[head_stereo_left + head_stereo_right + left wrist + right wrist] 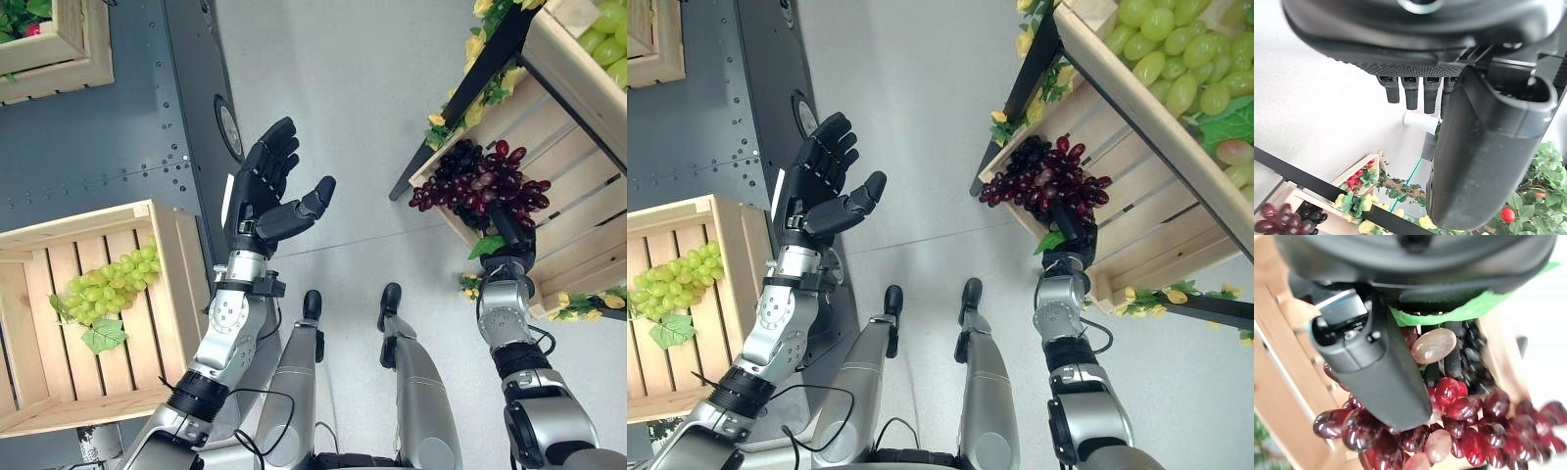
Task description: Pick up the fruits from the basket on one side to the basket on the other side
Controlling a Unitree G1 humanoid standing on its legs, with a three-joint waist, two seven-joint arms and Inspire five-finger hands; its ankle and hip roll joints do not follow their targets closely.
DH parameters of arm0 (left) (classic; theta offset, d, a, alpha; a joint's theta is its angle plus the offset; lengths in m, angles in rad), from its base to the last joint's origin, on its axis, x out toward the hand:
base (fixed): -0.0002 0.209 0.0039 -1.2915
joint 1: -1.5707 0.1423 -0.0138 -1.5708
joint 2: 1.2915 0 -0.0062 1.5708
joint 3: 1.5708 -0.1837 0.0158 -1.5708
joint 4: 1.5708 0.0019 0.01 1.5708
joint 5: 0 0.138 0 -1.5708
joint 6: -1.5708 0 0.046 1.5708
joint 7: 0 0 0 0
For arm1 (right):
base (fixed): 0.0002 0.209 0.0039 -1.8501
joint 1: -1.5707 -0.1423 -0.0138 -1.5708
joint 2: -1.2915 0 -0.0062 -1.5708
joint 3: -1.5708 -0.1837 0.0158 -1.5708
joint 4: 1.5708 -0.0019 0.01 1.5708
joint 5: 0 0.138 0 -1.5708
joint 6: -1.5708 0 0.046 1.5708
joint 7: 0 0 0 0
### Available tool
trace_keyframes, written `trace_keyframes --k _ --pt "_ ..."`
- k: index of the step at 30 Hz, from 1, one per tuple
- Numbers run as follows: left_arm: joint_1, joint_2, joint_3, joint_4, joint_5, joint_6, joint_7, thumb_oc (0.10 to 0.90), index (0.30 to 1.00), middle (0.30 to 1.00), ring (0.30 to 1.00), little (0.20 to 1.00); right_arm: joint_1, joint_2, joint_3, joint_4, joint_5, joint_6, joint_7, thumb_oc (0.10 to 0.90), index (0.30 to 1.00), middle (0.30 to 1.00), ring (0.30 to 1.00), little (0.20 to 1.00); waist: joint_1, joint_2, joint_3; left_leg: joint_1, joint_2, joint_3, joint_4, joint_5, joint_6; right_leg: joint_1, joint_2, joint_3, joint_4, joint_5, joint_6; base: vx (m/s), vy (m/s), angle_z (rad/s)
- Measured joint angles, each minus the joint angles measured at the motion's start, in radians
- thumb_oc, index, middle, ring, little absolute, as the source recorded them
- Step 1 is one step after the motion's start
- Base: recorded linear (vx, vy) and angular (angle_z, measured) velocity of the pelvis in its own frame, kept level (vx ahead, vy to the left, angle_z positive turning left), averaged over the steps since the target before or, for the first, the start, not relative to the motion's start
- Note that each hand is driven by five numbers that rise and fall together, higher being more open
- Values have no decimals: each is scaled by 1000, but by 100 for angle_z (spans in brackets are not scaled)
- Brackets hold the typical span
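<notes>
A bunch of dark purple grapes (480, 181) lies at the front edge of the slatted wooden crate (578, 230) on my right. My right hand (511, 240) reaches up into the bunch. The right wrist view shows its thumb (1376, 367) and fingers curled round the purple grapes (1464, 411). My left hand (265, 186) is raised over the floor between the crates, open, holding nothing. The wooden crate (59, 230) on my left holds a bunch of green grapes (108, 279) with a leaf.
Above the right crate, a second crate (1117, 88) holds green grapes (1166, 59). Yellow flowers (480, 93) and a black frame edge the right stand. Another wooden crate (59, 59) stands at the far left. A dark metal cart stands there.
</notes>
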Motion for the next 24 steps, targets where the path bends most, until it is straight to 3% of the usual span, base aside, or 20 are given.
trace_keyframes --k 2,3,4,5,9,24 --pt "0 0 -1 0 -7 10 -5 800 900 900 900 900 -15 -1 -2 26 8 -12 -39 400 300 300 300 300 0 0 0 -4 0 0 9 -4 1 -2 0 1 1 0 0 19 0 -1" --pt "-1 1 -6 0 -8 13 -6 800 900 900 900 900 -18 -1 -5 33 8 -17 -61 424 335 335 335 335 0 0 0 -5 0 2 10 -5 3 -3 0 1 1 1 1 0 0 0" --pt "-2 2 -9 0 -8 14 -6 800 900 900 900 900 -20 -1 -8 36 7 -19 -71 538 507 507 507 507 0 0 0 -6 -1 3 11 -6 4 -3 0 1 1 1 2 0 0 0" --pt "-4 4 -17 0 -8 16 -7 800 900 900 900 900 -22 -1 -19 38 7 -19 -93 800 900 900 900 900 1 0 0 -8 -1 4 10 -8 6 -4 -1 1 0 2 3 0 0 0" --pt "-24 18 -37 0 -14 18 -7 800 900 900 900 900 -57 -10 -40 54 8 -47 -163 800 900 900 900 900 1 0 0 -34 -4 5 17 -7 7 -26 -3 4 -2 6 9 0 0 0" --pt "-35 36 -38 0 -17 38 -6 800 900 900 900 900 -89 -13 -76 54 10 -84 -218 800 900 900 900 900 0 0 0 -48 -4 3 31 -10 10 -38 -2 6 10 10 4 0 0 0"
